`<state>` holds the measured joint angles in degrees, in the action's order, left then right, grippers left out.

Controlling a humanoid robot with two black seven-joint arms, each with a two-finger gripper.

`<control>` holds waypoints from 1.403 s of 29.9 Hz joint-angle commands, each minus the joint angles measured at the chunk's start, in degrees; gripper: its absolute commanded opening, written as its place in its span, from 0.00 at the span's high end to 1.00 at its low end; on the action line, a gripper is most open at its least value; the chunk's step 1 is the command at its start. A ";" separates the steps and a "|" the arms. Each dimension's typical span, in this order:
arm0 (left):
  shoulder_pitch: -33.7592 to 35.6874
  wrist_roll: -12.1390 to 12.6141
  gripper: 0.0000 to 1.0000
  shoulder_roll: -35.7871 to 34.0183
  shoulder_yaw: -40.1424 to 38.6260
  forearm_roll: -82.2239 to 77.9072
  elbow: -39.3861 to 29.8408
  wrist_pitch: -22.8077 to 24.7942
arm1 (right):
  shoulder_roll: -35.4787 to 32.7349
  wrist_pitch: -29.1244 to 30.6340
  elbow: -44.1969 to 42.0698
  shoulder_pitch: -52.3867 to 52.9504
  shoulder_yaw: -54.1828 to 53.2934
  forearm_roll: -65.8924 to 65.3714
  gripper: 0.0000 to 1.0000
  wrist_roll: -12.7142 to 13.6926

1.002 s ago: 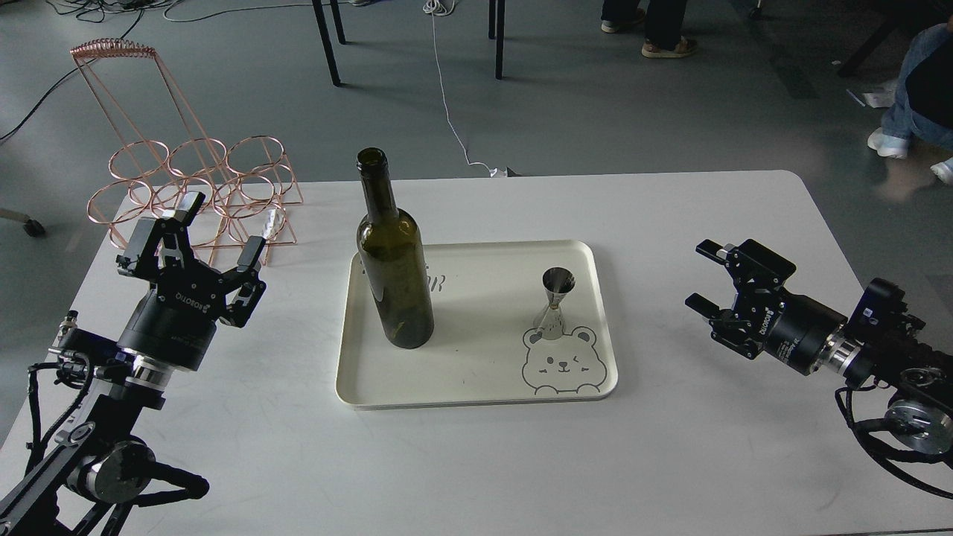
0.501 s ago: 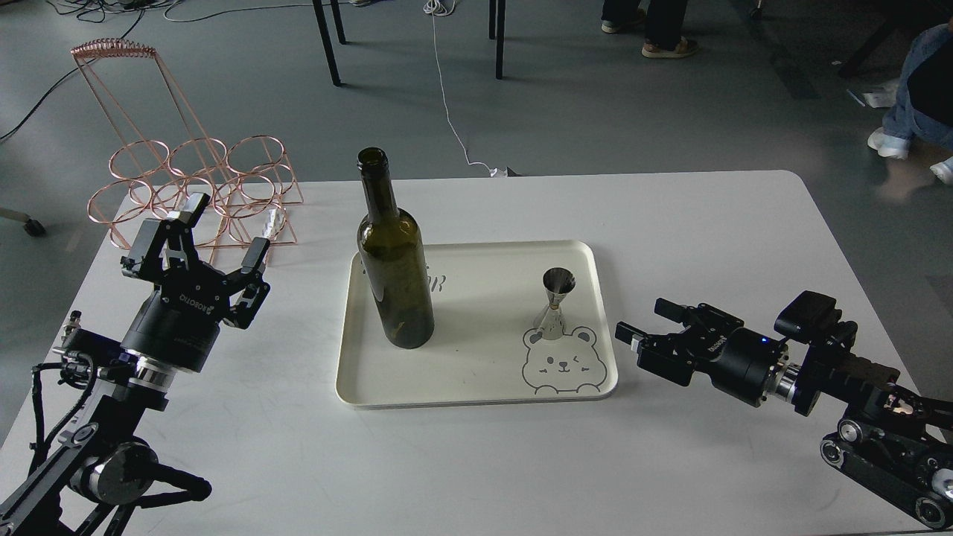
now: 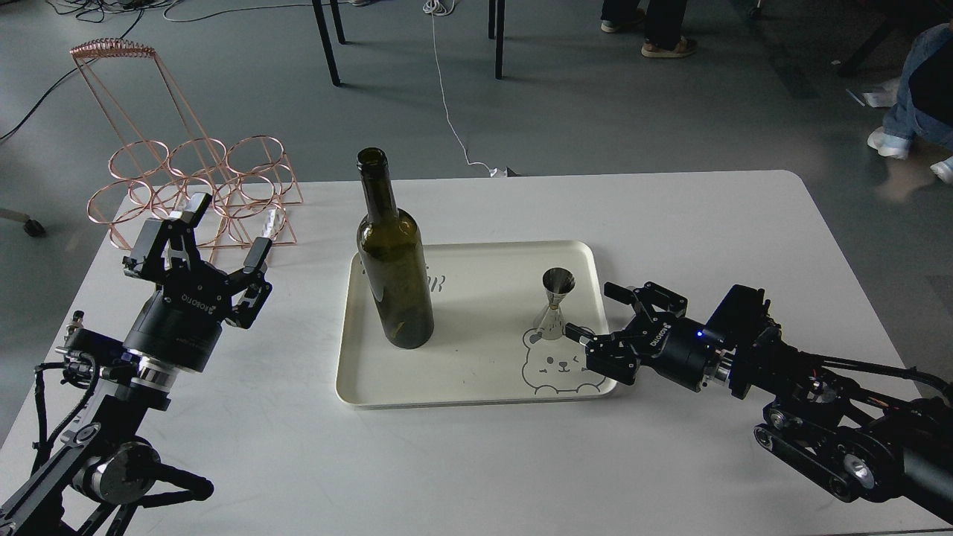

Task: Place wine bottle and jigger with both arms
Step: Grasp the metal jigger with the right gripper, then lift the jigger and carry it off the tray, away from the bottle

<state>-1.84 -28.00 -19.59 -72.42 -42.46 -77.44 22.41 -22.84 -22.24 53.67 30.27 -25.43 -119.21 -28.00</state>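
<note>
The dark olive-green wine bottle (image 3: pixel 393 268) stands upright on the left part of a cream tray (image 3: pixel 476 372). The small steel jigger (image 3: pixel 556 303) stands upright on the tray's right part, above a printed bear face. My right gripper (image 3: pixel 594 311) is open, low over the tray's right edge, its fingers just right of the jigger and apart from it. My left gripper (image 3: pixel 227 228) is open and empty, raised over the table left of the tray, well away from the bottle.
A copper wire bottle rack (image 3: pixel 190 186) stands at the table's back left corner, just behind my left gripper. The white table (image 3: pixel 476 461) ends close behind the tray. Chair legs and people's feet are on the floor beyond.
My right arm has swung left and down from the table's right side, bringing its open gripper to the tray's right edge beside the jigger. The left arm has barely moved.
</note>
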 commanded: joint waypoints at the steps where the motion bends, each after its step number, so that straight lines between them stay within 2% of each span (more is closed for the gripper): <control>1: -0.18 0.00 0.02 0.08 0.08 -0.08 0.10 0.00 | 3.40 -0.17 -4.18 1.54 1.43 -0.49 0.02 0.00; 9: -0.18 0.00 0.02 0.25 0.17 -0.08 0.19 0.00 | 8.33 -1.32 -9.54 3.83 2.49 -0.49 0.08 0.00; 11: -0.09 0.00 0.02 0.16 0.17 -0.08 0.28 0.00 | 9.04 -1.41 -10.33 4.09 2.49 -0.49 0.12 0.00; 14: -0.09 0.00 0.02 0.08 0.17 -0.08 0.19 0.00 | 9.48 -1.41 -10.60 4.62 2.67 -0.49 0.24 0.00; 17: -0.09 0.00 0.02 0.16 0.17 -0.08 0.28 0.00 | 9.57 -1.67 -10.78 4.80 3.37 -0.49 0.44 0.00; 23: 0.00 0.00 0.02 0.16 0.17 -0.08 0.19 0.00 | 9.83 -3.51 -11.57 4.97 3.55 -0.49 0.58 0.00; 27: 0.09 0.00 0.02 0.16 0.17 0.01 0.19 0.00 | 9.83 -3.69 -11.57 5.15 3.55 -0.49 0.76 0.00; 32: 0.09 0.00 0.02 0.16 0.17 0.01 0.19 0.00 | 10.18 -3.95 -11.39 5.24 3.29 -0.32 0.82 0.00; 37: 0.09 0.00 0.02 0.08 0.17 0.01 -0.07 0.00 | 9.92 -5.76 -10.96 5.32 2.15 0.12 0.82 0.00; 42: 0.09 0.00 0.02 0.16 0.17 0.01 -0.25 0.00 | 9.57 -5.76 -10.78 5.85 -5.31 0.56 0.81 0.00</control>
<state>-1.76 -28.00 -19.48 -72.24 -42.45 -77.59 22.41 -13.04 -27.99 42.85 35.93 -26.80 -118.80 -27.99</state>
